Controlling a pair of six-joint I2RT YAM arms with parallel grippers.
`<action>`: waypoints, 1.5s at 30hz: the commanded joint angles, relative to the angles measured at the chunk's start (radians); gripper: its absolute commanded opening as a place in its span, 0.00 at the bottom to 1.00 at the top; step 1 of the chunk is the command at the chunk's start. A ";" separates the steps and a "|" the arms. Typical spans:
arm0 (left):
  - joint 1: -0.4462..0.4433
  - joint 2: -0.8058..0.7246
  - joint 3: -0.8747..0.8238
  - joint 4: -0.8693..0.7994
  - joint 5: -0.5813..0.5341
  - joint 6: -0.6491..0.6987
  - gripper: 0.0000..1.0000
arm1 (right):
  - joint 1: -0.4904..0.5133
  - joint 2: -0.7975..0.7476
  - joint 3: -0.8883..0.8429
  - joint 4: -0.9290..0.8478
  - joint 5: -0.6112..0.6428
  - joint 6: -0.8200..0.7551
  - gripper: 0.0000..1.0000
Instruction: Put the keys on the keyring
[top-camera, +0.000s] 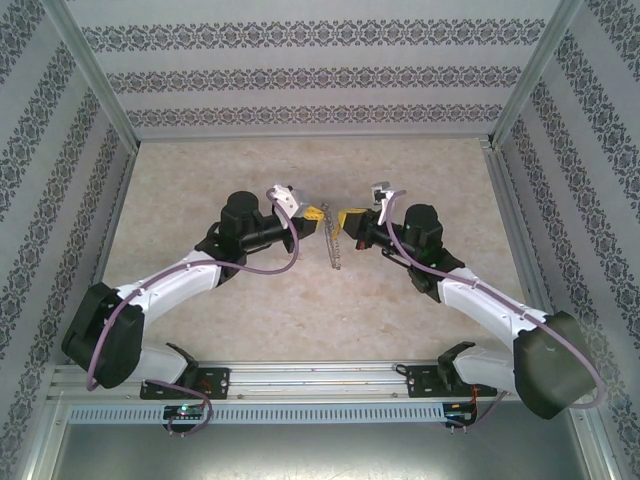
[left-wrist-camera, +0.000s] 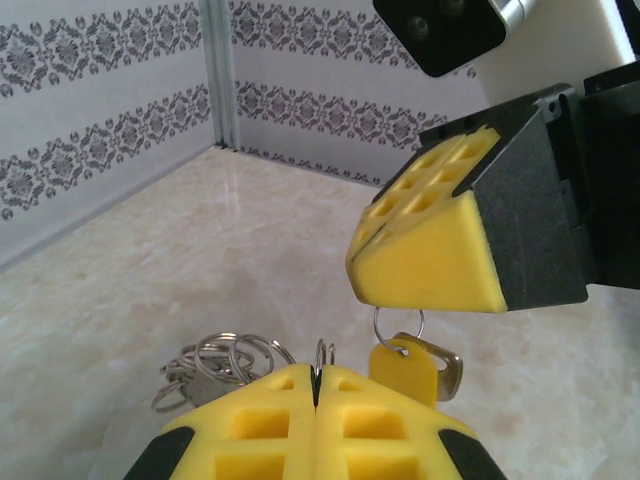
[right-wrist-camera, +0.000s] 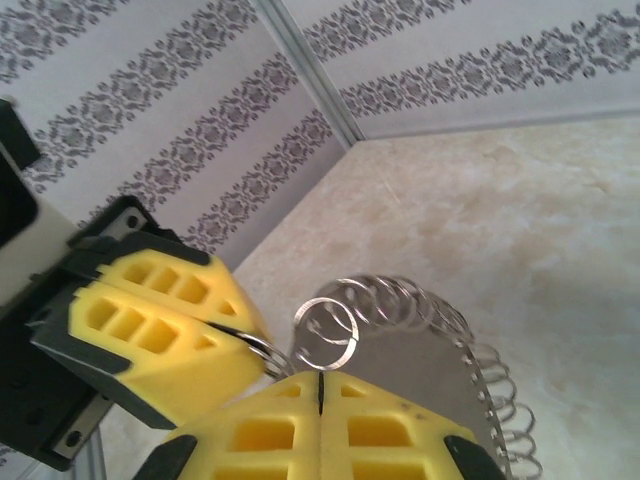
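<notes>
The keyring, a grey metal hoop fringed with small rings, hangs between the two grippers above the table's middle. My left gripper is shut on its rim; a thin loop pokes out from between the yellow pads, and more of the fringe bunches on the left. Opposite it, my right gripper is shut on a small split ring, from which the key with its orange-yellow head dangles. In the right wrist view that split ring stands above my right gripper, in front of the keyring.
The beige marble-patterned tabletop lies below, with patterned walls on three sides and metal corner posts. The two grippers' tips are only a few centimetres apart.
</notes>
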 joint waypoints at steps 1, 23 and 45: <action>-0.010 -0.064 -0.024 0.068 -0.058 0.035 0.00 | 0.010 0.010 -0.044 -0.010 0.061 -0.024 0.00; -0.011 -0.257 -0.148 0.052 -0.141 0.042 0.00 | 0.182 0.233 -0.091 -0.178 0.528 -0.076 0.00; -0.010 -0.326 -0.180 0.033 -0.139 0.034 0.00 | 0.198 0.360 -0.034 -0.203 0.474 -0.028 0.15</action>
